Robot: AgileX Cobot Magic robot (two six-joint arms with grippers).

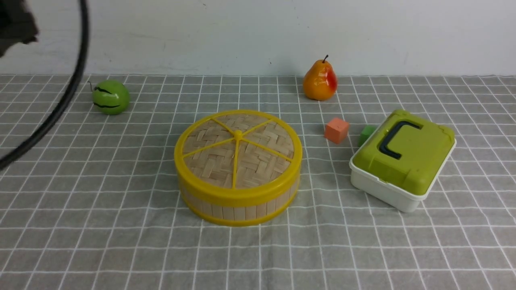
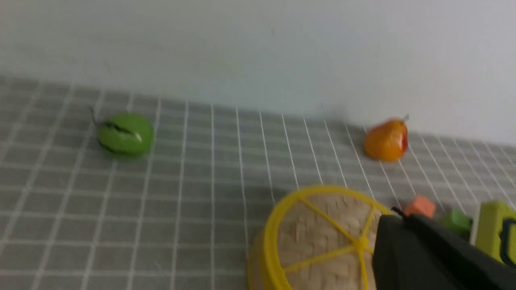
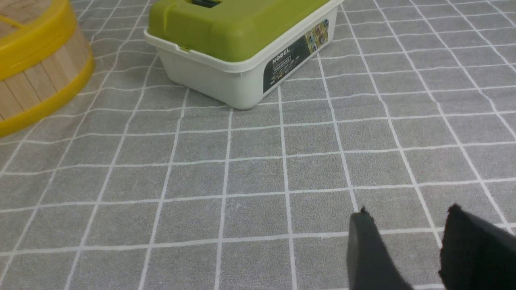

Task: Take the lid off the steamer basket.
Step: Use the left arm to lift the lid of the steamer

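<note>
Capping slatted wood, the round woven-bamboo lid [image 1: 262, 161] lies flat; left gripper [image 2: 399, 215] closed, right gripper [image 3: 407, 213] apart.

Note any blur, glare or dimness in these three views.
Front view: evenly lit; the arm's black cable is out of focus, the steamer lid crisp. Left wrist view: darker and smeared, the green fruit soft-edged. Right wrist view: cloth weave sharp, right claw dark.
</note>
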